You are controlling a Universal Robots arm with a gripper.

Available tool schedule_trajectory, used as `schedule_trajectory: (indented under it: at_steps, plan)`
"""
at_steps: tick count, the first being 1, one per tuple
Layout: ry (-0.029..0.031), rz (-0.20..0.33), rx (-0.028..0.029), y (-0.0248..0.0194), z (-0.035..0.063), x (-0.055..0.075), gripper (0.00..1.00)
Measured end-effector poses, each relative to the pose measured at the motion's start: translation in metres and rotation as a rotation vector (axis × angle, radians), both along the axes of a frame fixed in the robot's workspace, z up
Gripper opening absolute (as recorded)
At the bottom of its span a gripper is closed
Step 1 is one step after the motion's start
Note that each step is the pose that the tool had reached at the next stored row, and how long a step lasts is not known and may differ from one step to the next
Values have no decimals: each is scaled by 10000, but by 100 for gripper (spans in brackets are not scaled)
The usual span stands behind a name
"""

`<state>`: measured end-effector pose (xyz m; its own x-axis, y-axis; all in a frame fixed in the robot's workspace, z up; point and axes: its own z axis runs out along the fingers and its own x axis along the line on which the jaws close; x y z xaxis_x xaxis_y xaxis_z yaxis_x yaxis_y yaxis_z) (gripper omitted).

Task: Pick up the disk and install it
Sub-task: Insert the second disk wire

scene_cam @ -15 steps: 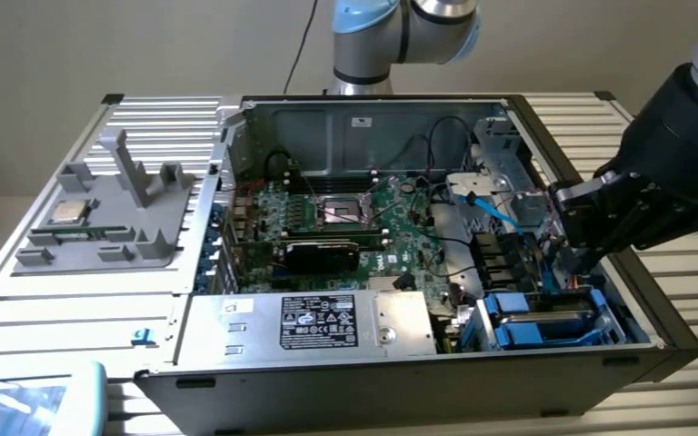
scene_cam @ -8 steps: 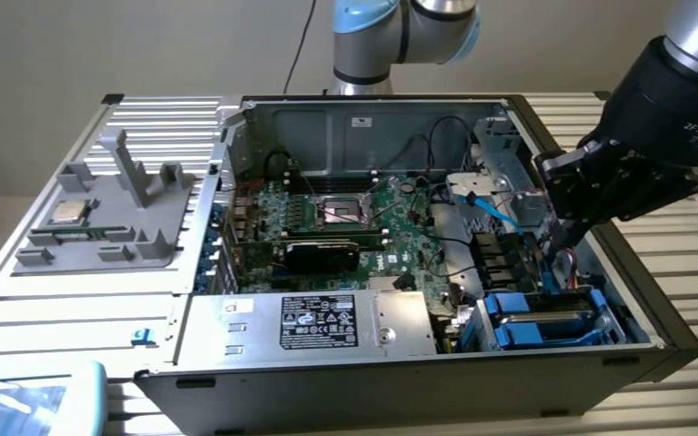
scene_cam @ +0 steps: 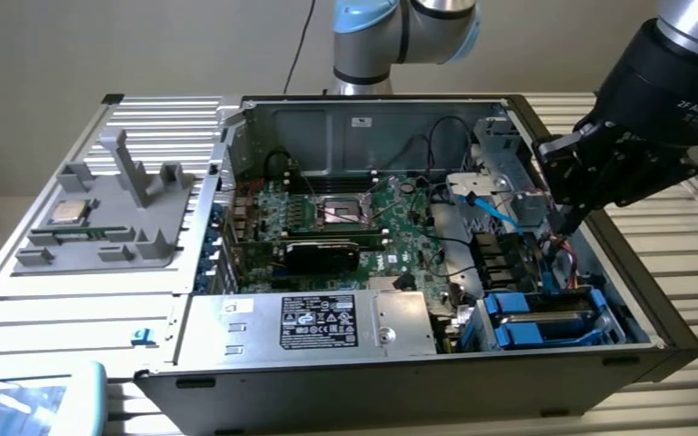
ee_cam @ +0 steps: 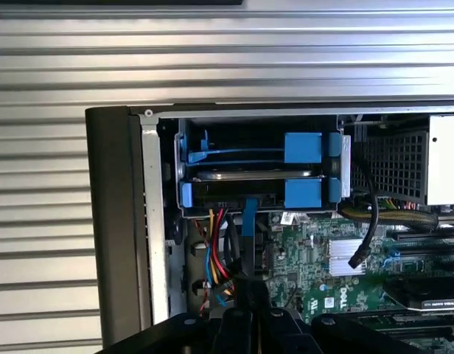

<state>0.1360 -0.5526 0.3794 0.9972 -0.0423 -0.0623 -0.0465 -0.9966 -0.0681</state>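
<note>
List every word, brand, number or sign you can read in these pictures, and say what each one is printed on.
"2F" followed by letters too blurred to read: on the black body of the gripper in the exterior view.
"DELL": white print on the green motherboard in the wrist view.
Black label on the silver power supply box: symbols and small print, unreadable.
Small white stickers on the motherboard: unreadable.
The disk in its blue carrier shows no readable text.

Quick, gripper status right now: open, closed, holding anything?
Gripper: closed, holding nothing; it hangs inside the open case above the blue drive bay, where the disk sits in its carrier.
</note>
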Motion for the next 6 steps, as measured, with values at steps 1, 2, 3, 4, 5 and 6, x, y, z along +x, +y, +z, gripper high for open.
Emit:
schedule_trajectory:
  at_steps: [1,2,3,4,5,6]
  plan:
    - [0,0,-1,0,0,0,11]
    - [0,0,0,0,0,0,11]
    - [0,0,0,0,0,0,11]
    - [0,1,0,0,0,0,11]
    - [0,0,0,0,0,0,11]
    - [0,0,1,0,0,0,11]
